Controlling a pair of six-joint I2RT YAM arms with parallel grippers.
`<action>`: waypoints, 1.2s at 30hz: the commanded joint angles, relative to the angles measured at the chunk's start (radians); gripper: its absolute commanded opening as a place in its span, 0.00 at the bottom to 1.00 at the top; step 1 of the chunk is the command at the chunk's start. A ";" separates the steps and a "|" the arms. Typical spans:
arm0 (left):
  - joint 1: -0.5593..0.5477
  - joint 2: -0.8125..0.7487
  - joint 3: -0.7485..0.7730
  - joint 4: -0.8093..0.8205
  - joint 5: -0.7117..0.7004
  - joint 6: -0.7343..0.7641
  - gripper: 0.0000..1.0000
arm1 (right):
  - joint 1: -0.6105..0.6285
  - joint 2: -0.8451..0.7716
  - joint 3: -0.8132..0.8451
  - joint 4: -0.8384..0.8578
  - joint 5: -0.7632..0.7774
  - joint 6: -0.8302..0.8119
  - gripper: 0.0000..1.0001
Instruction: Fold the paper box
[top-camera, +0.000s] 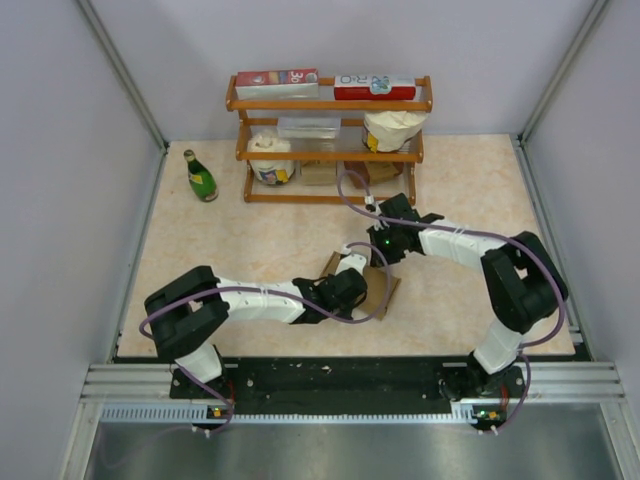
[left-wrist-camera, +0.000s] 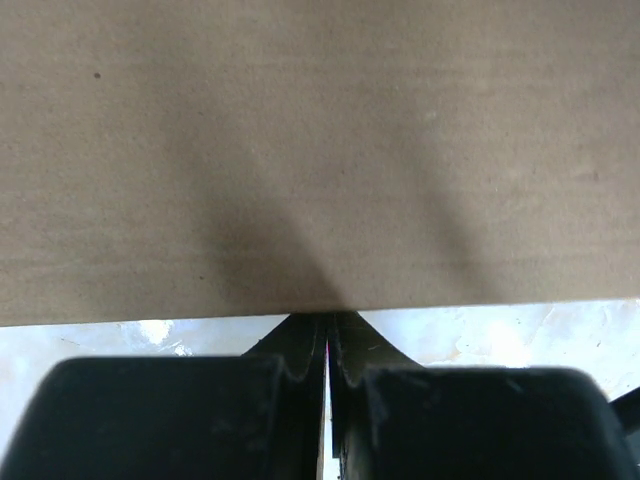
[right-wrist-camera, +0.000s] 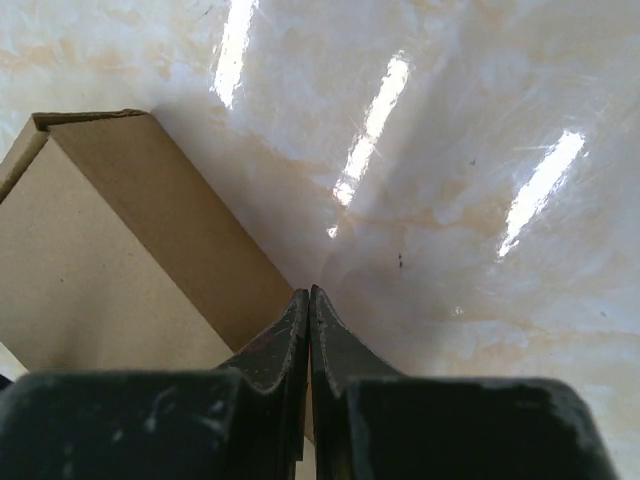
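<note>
- Black fingers of the left gripper (left-wrist-camera: 325, 345) fill the bottom of the left wrist view, jaws pressed together with only a hairline seam between them.
- Their tips meet the lower edge of the paper box (left-wrist-camera: 320, 150), whose plain brown face covers the upper 2 thirds of that frame; whether any cardboard is nipped between them cannot be told.
- Below that edge, strips of the pale marbled table (left-wrist-camera: 520, 335) show at either side of the fingers.
- In the right wrist view the right gripper (right-wrist-camera: 308, 300) has its jaws together too, with nothing between them, tips at the lower centre just beside the box's right-hand edge.
- The box fills the left of that frame, a folded wall rising to a corner at the upper left.
- From the top camera the box lies at the centre of the table, between the 2 wrists and partly hidden by them.
- A wooden shelf (top-camera: 330, 150) stands at the upper centre with 2 red-and-white cartons (top-camera: 277, 82) on top.
- A green bottle (top-camera: 200, 175) stands upright to its left.
</note>
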 joint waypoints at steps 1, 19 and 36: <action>0.015 0.009 0.041 0.106 -0.034 0.020 0.00 | 0.023 -0.070 -0.029 -0.030 -0.051 0.051 0.00; 0.013 -0.115 -0.120 0.105 -0.002 -0.010 0.00 | 0.037 -0.192 -0.118 -0.039 0.156 0.094 0.00; 0.266 -0.427 -0.214 -0.018 0.027 0.022 0.00 | 0.005 -0.053 0.088 -0.049 0.215 -0.110 0.00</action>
